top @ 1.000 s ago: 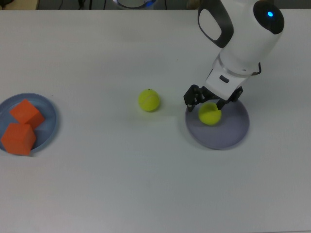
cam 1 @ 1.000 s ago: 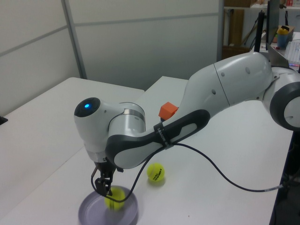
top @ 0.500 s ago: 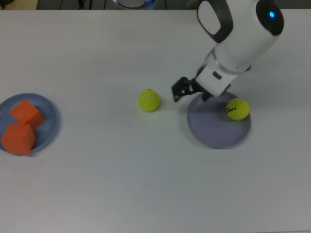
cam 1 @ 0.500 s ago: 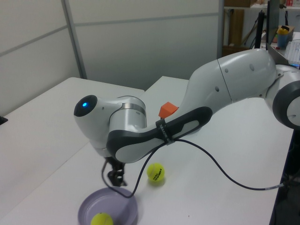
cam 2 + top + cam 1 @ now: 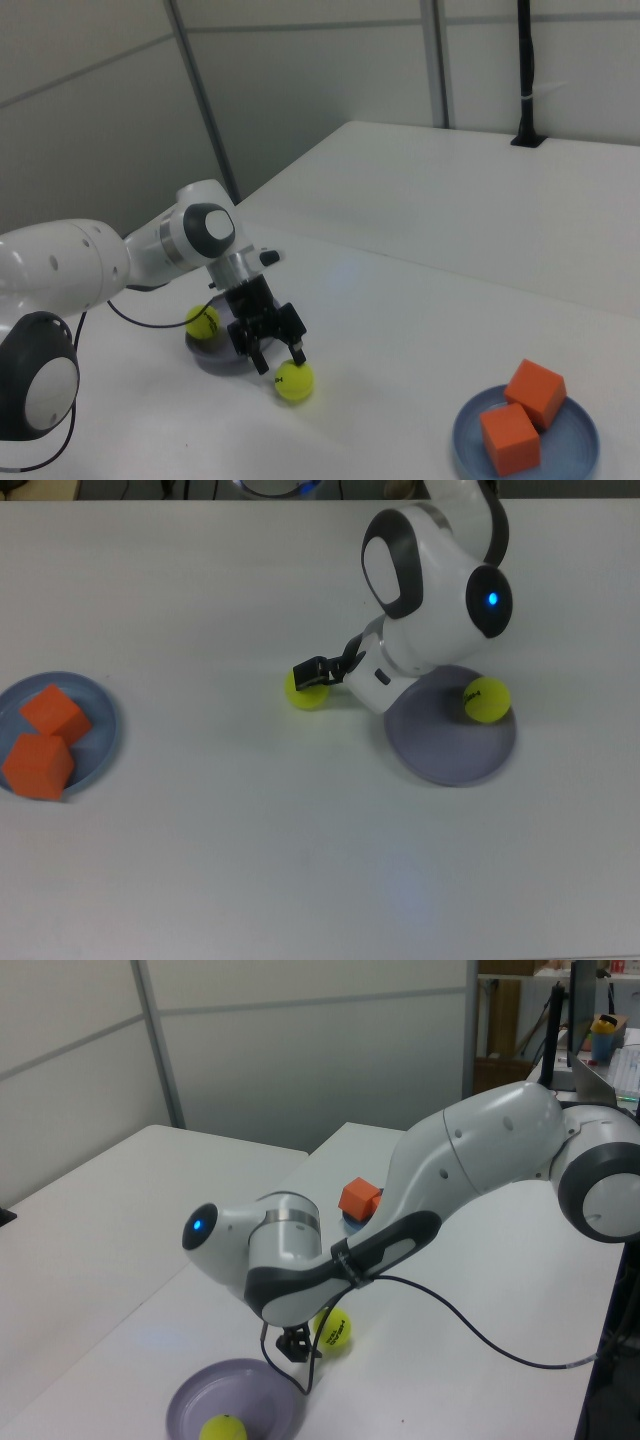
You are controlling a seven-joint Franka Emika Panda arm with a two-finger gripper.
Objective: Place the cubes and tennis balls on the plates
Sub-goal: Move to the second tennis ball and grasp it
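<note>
Leftmost in the top view, both cubes (image 5: 45, 738) sit on the blue plate (image 5: 102, 742) by the picture's edge. Mid-table, the gripper (image 5: 268, 346) hangs open beside the loose tennis ball (image 5: 294, 381). Rightward, the other ball (image 5: 487, 699) rests on the lavender plate (image 5: 445, 755).

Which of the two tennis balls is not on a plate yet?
The tennis ball on the bare table, beside the gripper. The other ball already lies on the lavender-grey plate.
</note>
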